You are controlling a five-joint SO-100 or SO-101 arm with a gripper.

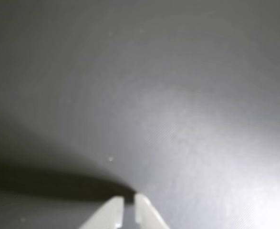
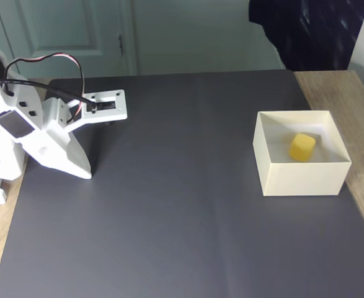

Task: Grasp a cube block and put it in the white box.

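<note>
**The yellow cube sits in the box**

The cube block is small and bright yellow. It lies inside the white box, a bit toward the far right corner, tilted a little. It looks like the job is done, because the cube is already where it should go.

The gripper is far away from the box, on the left side of the fixed view. It points down at the dark mat on the worktop, just above it or touching it. In the wrist view the jaws are almost closed, with just a thin gap between the two white tips. They hold nothing. A dark shadow lies beside them on the mat.

The cube looks light and hard, like plastic or foam. Its faces are flat and smooth, and its edges are round, so it might slip if held by the corners. The best way to take it would be to pinch two flat sides that face each other. The box walls look thin and could bend if bumped.
</note>
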